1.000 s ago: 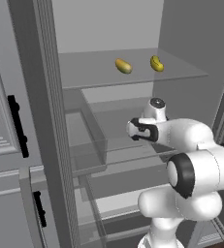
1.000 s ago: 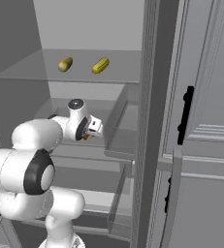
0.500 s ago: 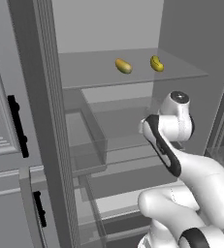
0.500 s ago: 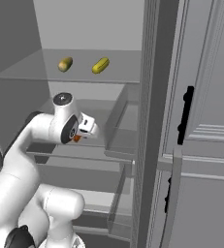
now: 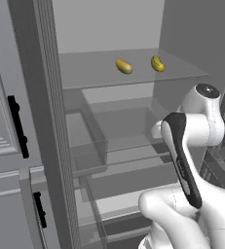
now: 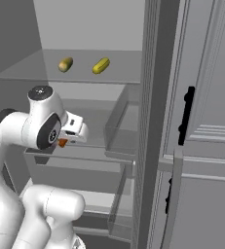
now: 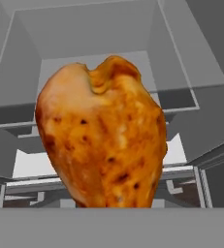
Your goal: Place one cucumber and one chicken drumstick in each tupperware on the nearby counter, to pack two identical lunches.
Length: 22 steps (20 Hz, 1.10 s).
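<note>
A glossy orange-brown chicken drumstick point(image 7: 101, 140) hangs large in the hand view, plump end up, in front of the open fridge. My gripper point(image 6: 71, 137) is shut on it. In the right base view a small orange bit of the drumstick point(image 6: 62, 142) peeks out under the hand, level with the fridge's middle shelf. Two yellowish oblong items point(image 5: 124, 66) point(image 5: 157, 63) lie on the upper glass shelf; I cannot tell whether they are cucumbers. The tupperware and the counter are out of view.
The fridge interior has a glass upper shelf point(image 5: 109, 80), clear drawers point(image 5: 92, 146) below it and a pale bottom floor point(image 7: 26, 164). A grey door panel with black handles point(image 5: 17, 126) stands on the left, another point(image 6: 186, 116) on the right.
The arm has folded upward and the hand has drawn back a little from the fridge, still carrying the drumstick. The items on the shelf have not moved.
</note>
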{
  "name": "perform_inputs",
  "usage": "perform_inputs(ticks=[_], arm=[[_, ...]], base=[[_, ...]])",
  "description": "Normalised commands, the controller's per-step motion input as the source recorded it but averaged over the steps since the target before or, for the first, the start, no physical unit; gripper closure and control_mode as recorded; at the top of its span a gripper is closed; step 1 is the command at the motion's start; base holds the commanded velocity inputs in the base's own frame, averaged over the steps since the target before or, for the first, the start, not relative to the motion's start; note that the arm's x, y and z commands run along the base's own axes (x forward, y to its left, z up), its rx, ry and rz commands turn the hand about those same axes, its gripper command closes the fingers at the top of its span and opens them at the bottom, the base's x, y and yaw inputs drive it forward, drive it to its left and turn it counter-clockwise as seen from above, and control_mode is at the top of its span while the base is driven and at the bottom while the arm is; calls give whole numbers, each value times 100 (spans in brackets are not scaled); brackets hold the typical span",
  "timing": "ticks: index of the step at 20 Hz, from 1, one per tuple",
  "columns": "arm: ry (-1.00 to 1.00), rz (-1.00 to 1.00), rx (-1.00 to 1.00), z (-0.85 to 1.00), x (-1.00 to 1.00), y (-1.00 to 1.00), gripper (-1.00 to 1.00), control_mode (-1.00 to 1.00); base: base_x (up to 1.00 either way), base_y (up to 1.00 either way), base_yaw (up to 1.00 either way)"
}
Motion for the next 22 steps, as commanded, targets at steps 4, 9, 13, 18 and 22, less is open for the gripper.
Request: perform_inputs(ticks=[4, 9, 13, 18, 22], arm=[[-8, 7, 0, 0, -70, 0, 100, -100], [0, 0, 0, 0, 0, 0, 100, -100], [0, 0, 0, 0, -7, 0, 100, 100], [0, 0, 0, 0, 0, 0, 100, 100], [0, 0, 0, 0, 0, 0, 100, 100]], base=[[0, 0, 0], [0, 0, 0], [-68, -10, -1], [-100, -27, -6], [-100, -23, -5]])
